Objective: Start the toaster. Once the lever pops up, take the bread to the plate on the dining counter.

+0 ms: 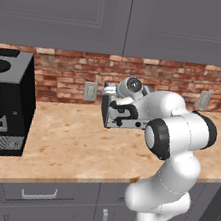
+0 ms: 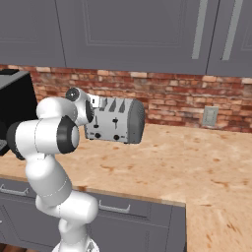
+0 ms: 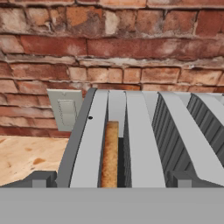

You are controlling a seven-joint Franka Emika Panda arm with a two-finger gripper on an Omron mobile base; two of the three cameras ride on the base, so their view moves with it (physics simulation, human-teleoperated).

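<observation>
The silver-grey toaster (image 2: pixel 118 120) stands on the kitchen counter against the brick wall, partly behind my arm in the left base view (image 1: pixel 105 116). Its black levers (image 2: pixel 115 121) and knobs face the counter's front edge. In the hand view I look down along its top slots (image 3: pixel 140 140). A tan slice of bread (image 3: pixel 110 153) stands upright in the leftmost slot. My gripper (image 3: pixel 111 181) hovers open just above the toaster's near end, its fingertips (image 3: pixel 41 179) spread wide on either side and holding nothing. The plate and the dining counter are out of view.
A big black coffee machine (image 1: pixel 5 101) stands at the counter's left end. Wall outlets (image 1: pixel 90 91) (image 2: pixel 210 116) sit in the brick backsplash. Grey upper cabinets (image 1: pixel 127 19) hang overhead. The mottled counter top (image 2: pixel 197 162) stretches to the toaster's right.
</observation>
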